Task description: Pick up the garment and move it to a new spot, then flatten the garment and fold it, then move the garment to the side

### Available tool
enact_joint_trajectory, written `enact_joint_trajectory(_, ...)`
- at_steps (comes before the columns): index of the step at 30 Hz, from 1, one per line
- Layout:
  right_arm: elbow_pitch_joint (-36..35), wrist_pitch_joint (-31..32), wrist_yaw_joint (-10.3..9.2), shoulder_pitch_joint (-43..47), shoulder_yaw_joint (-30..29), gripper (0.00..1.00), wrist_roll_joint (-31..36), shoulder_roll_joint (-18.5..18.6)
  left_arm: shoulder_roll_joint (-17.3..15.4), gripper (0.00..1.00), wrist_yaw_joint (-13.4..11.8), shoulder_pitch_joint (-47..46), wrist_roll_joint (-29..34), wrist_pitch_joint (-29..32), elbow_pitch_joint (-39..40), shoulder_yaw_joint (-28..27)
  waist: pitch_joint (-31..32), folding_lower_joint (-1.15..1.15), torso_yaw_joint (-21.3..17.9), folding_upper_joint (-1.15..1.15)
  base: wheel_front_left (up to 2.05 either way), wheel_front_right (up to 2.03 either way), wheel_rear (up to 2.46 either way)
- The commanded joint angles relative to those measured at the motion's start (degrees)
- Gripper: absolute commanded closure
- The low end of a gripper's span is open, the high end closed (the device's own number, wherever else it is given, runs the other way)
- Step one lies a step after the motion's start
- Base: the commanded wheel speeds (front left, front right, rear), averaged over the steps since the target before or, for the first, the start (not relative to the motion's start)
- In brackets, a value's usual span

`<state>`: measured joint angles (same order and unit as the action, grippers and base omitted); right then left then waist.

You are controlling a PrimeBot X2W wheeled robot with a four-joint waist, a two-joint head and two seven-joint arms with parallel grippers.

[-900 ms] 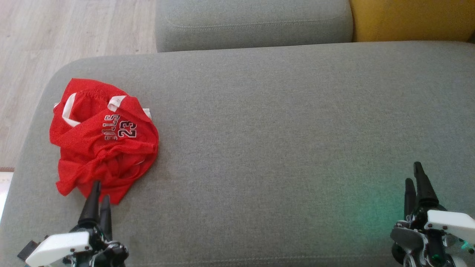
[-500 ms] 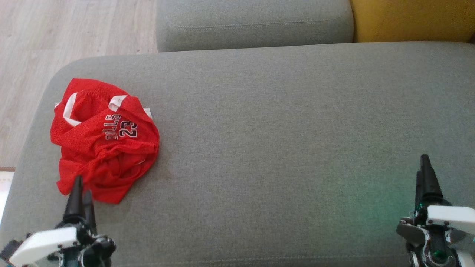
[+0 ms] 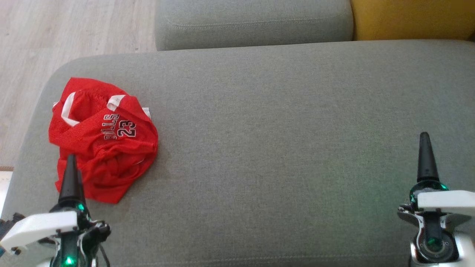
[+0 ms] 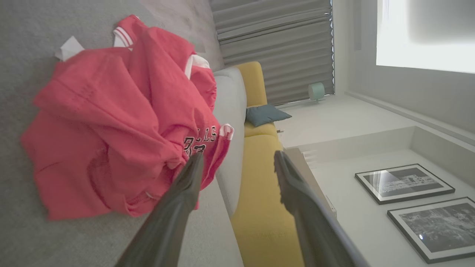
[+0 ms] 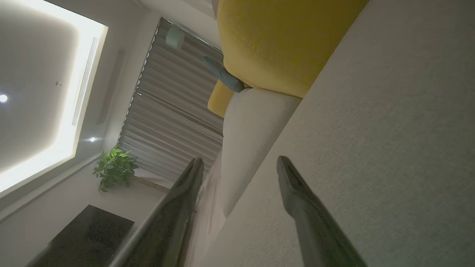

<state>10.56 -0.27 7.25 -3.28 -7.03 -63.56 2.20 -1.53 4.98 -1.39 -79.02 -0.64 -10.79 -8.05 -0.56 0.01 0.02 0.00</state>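
My left gripper sits near left, fingers parted, pointing far. My right gripper sits near right, parted too.

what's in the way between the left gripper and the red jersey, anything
Nothing visible. The left gripper, fingers apart, points at the near edge of the crumpled red jersey with no object between them. The grey cushion beside the jersey also shows nothing that would block moving it.
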Motion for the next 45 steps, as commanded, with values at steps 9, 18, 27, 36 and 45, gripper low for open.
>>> enact_joint_trajectory(9, -6.4, -2.1, 0.12, -3.5, 2.9, 0.00, 12.7, 0.4, -0.8, 0.00, -1.4, -3.2, 7.9, -1.8, 6.7, 0.8, -0.4, -0.01, 0.1, 0.00, 0.00, 0.00, 0.00)
enact_joint_trajectory(18, -8.3, -3.6, 0.14, -2.7, 3.9, 0.00, 21.1, 0.4, -0.9, 0.00, -2.1, -2.8, 20.5, -3.3, 9.6, 5.0, -0.6, -0.01, 0.3, 0.00, 0.00, 0.00, 0.00)
enact_joint_trajectory(27, -8.8, -5.3, 0.15, -1.5, 4.8, 0.00, 30.3, 0.5, -0.9, 0.00, -3.1, -2.5, 33.8, -5.0, 11.8, 9.4, -0.8, -0.01, 0.4, 0.00, 0.00, 0.00, 0.00)
enact_joint_trajectory(36, -9.1, -6.8, 0.17, -0.7, 6.2, 0.00, 39.0, 0.5, -1.3, 0.00, -4.0, -2.4, 44.8, -6.5, 12.6, 13.3, -1.0, -0.01, 0.7, 0.00, 0.00, 0.00, 0.00)
enact_joint_trajectory(45, -9.2, -8.2, 0.18, -0.5, 7.0, 0.00, 46.8, 0.5, -2.8, 0.00, -6.9, -2.5, 52.1, -7.8, 13.6, 16.6, -1.1, -0.01, 0.4, 0.00, 0.00, 0.00, 0.00)
